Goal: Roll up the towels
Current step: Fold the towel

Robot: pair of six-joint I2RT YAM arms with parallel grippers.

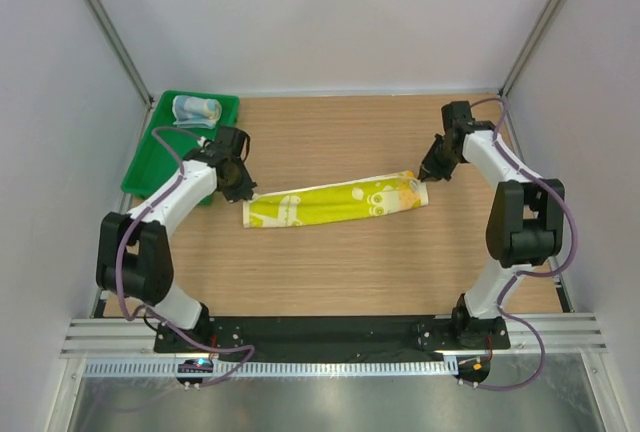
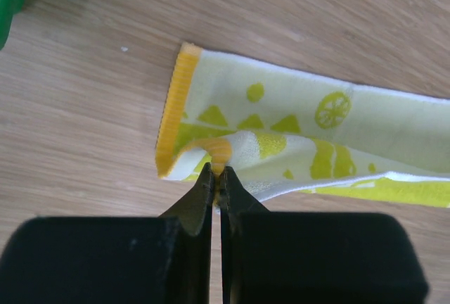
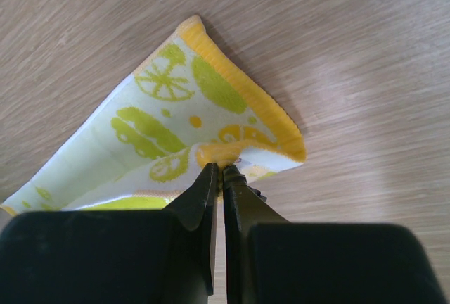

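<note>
Holds the yellow-green towel (image 1: 335,202) as a long folded strip across the middle of the bench (image 1: 330,272), running from 9 o'clock to 3 o'clock, its lemon-print face up on the wood. Pinches the 9 o'clock end with the left tool (image 2: 216,177), jaws pressed together on a bunched fold beside the orange hem, and pinches the 3 o'clock corner with the right tool (image 3: 219,174), jaws likewise closed on a small fold at the orange edge. Has the light blue towel (image 1: 196,109) rolled up inside the green tray (image 1: 228,104) at 10 o'clock, beyond the left arm.
</note>
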